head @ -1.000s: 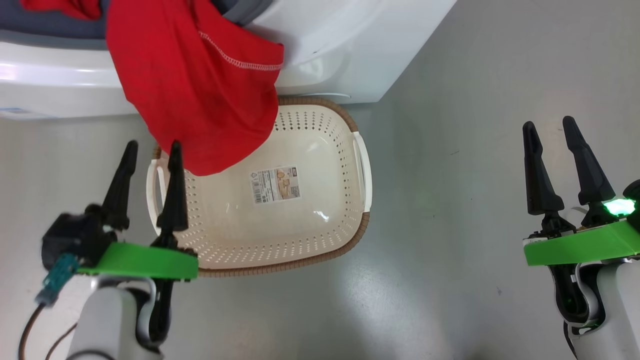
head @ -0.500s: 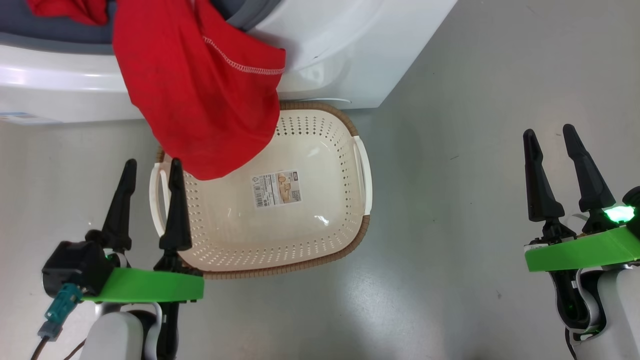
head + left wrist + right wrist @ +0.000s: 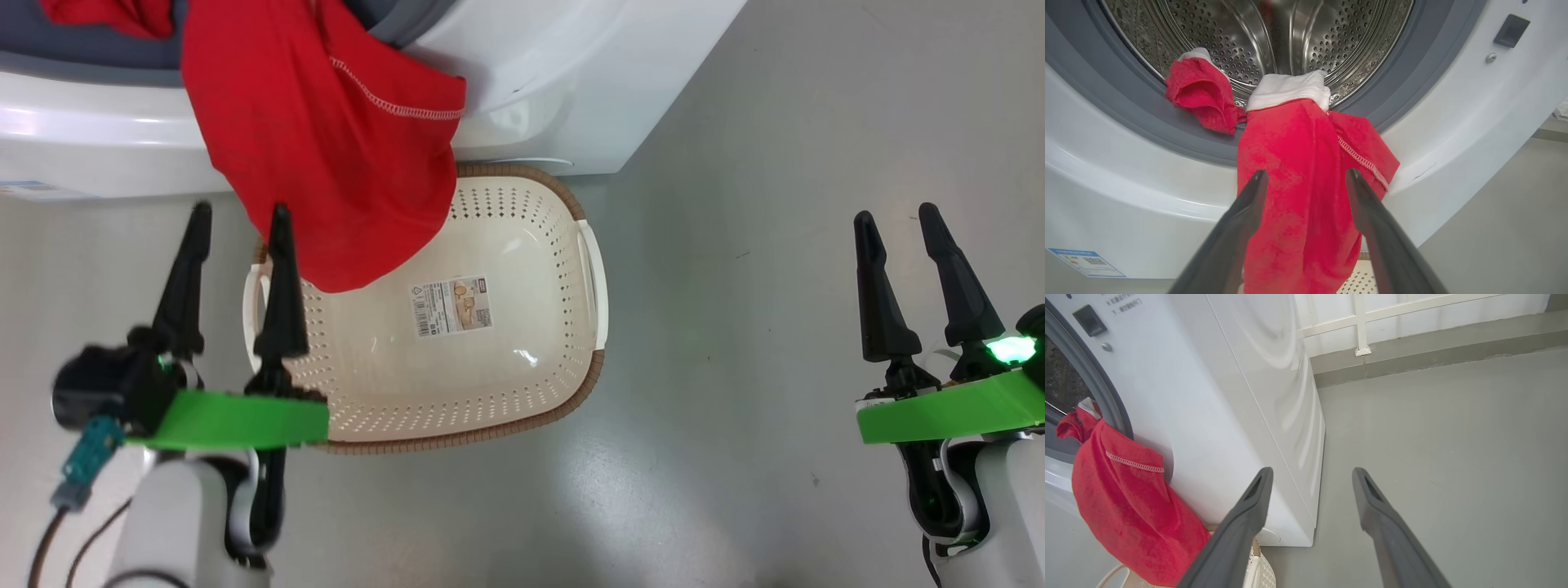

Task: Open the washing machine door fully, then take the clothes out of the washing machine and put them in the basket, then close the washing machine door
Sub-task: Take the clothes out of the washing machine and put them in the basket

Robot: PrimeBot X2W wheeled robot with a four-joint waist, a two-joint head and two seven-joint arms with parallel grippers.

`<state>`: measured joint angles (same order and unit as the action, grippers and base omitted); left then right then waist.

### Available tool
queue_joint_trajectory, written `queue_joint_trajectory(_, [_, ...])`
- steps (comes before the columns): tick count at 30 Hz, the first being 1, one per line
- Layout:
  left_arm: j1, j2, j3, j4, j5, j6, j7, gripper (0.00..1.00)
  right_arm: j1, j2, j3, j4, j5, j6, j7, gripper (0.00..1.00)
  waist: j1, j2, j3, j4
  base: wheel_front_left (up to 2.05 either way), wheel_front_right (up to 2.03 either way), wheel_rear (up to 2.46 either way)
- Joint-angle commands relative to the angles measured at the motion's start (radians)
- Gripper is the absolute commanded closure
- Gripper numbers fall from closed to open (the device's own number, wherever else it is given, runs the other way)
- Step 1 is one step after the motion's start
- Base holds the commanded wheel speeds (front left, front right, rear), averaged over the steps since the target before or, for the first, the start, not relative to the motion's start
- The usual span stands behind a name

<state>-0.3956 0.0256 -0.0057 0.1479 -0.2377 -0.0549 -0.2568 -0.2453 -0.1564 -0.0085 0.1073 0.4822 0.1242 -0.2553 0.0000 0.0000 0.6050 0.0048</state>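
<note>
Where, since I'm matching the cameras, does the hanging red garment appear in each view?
Head view: red garment upper left, overlapping the basket.
Left wrist view: red garment centre, hanging from the drum.
Right wrist view: red garment lower left.
Shared landmark: its white stitched hem.

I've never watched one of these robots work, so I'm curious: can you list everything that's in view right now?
white front-loading washing machine: one, white, behind the basket.
perforated steel drum: one, silvery, inside the machine.
grey rubber ring: one, grey, round the drum's mouth.
bright red cloth with white trim: one large piece, red, hanging from the drum's mouth above the basket.
smaller red bunch: one, red, lying on the ring; I cannot tell whether it is joined to the large piece.
cream perforated plastic basket with brown rim: one, cream, on the floor before the machine.
label sticker: one, white, on the basket's bottom.
grey floor: one, grey, all around.
left pincer: one, black fingers, open, by the basket's left handle.
right pincer: one, black fingers, open, above bare floor.
</note>
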Motion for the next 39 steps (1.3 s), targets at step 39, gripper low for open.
queue_joint_trajectory(39, [-0.842,0.061,-0.078,0.787,0.045,-0.049,0.296,0.00,-0.006,0.003,0.026,-0.026,-0.010,0.007,-0.006,0.00,0.0000,0.0000,0.054,-0.012,0.00,0.00,0.00])
